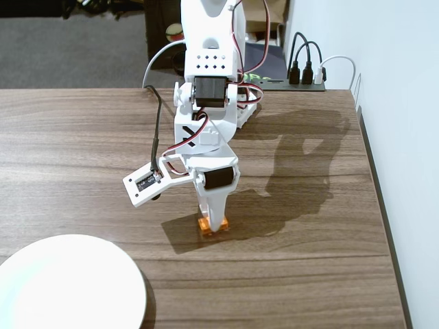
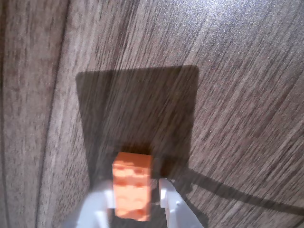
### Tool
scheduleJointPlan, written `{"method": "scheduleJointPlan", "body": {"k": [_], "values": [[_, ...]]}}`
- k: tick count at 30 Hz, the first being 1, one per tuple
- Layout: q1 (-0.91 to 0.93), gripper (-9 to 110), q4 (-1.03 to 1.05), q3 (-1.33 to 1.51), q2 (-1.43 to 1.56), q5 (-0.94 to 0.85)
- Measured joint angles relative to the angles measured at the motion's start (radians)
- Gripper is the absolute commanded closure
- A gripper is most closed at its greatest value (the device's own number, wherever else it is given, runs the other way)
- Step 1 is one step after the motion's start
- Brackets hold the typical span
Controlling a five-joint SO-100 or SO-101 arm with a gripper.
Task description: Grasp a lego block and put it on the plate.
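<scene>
The orange lego block [image 2: 133,185] lies on the wooden table, studs up, between my two white fingers. In the fixed view my gripper [image 1: 213,223] points straight down onto the block [image 1: 223,225], whose orange edges show on both sides of the fingertips. In the wrist view my gripper [image 2: 136,195] has one finger on each long side of the block, closed in against it, and the picture is slightly blurred. The white plate [image 1: 68,288] sits at the front left corner of the table, well apart from the gripper.
The arm's base [image 1: 226,103] stands at the back middle of the table. A black power strip with plugs [image 1: 302,79] lies at the back right by the white wall. The table's right edge [image 1: 384,226] runs along the wall.
</scene>
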Motion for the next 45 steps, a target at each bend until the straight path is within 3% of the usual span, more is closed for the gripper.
{"method": "scheduleJointPlan", "body": {"k": [14,23,34,45], "values": [[0.014,97,0.017,0.002,0.067,-0.009],[0.212,97,0.058,-0.023,0.328,-0.181],[0.460,98,-0.179,-0.029,0.345,-0.476],[0.558,98,-0.400,-0.232,0.074,-0.623]]}}
